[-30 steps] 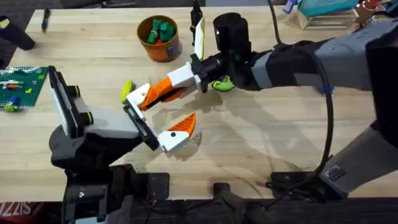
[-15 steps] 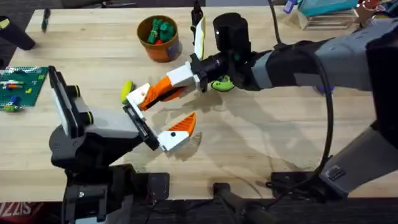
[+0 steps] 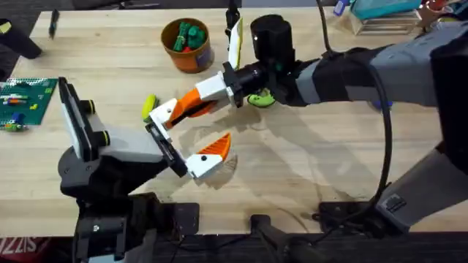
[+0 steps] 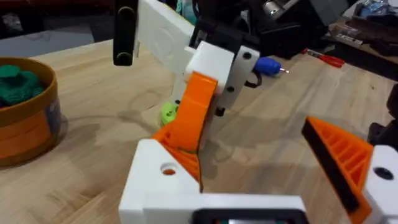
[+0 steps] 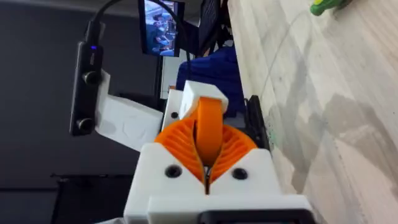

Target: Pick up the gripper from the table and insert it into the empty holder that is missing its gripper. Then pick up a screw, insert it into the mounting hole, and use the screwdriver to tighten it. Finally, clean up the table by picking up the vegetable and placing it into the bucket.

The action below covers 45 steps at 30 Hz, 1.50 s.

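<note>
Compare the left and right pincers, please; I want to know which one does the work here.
The right pincer is shut on the orange gripper; the left pincer stands open, gripping nothing. The right pincer has orange pads on both fingers; the left pincer has a pad on one finger, and its other finger is a white holder with the orange gripper in it. Both have white finger bases.

Almost no readable text anywhere in these views.

In the overhead view, a red strip point(image 3: 16, 245) at the lower left edge, below the tabletop point(image 3: 307, 161), carries pale capital letters cut off by the frame; they look like "SIZZ" but cannot be read with certainty. A lit screen point(image 5: 163, 26) in the room behind, seen from the right wrist, shows a picture too small to make out any words.
</note>
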{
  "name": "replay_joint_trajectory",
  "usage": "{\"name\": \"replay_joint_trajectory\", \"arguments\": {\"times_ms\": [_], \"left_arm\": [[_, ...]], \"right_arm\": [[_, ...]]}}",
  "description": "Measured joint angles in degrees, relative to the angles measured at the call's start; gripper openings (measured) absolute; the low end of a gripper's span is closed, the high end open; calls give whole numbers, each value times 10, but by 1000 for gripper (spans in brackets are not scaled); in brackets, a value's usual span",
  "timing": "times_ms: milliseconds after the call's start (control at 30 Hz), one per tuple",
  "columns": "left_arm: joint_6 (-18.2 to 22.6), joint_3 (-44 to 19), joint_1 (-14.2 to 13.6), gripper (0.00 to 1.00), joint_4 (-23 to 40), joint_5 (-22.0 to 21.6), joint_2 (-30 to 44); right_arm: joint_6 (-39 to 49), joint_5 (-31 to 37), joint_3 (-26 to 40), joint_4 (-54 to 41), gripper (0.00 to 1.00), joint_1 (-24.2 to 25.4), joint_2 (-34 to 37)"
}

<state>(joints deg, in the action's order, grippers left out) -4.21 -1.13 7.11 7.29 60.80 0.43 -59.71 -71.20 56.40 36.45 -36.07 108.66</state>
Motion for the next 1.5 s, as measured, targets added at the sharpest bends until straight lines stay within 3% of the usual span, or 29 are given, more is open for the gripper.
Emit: {"name": "replay_joint_trajectory", "arguments": {"times_ms": [433, 1000, 1500], "left_arm": [[-2, 0, 0, 986, 0, -2, 0], [-2, 0, 0, 986, 0, -1, 0], [7, 0, -5, 986, 2, 31, 0]], "right_arm": [[2, 3, 0, 0, 17, -1, 0], [10, -1, 0, -2, 139, 0, 0], [27, -17, 0, -7, 554, 14, 18]]}}
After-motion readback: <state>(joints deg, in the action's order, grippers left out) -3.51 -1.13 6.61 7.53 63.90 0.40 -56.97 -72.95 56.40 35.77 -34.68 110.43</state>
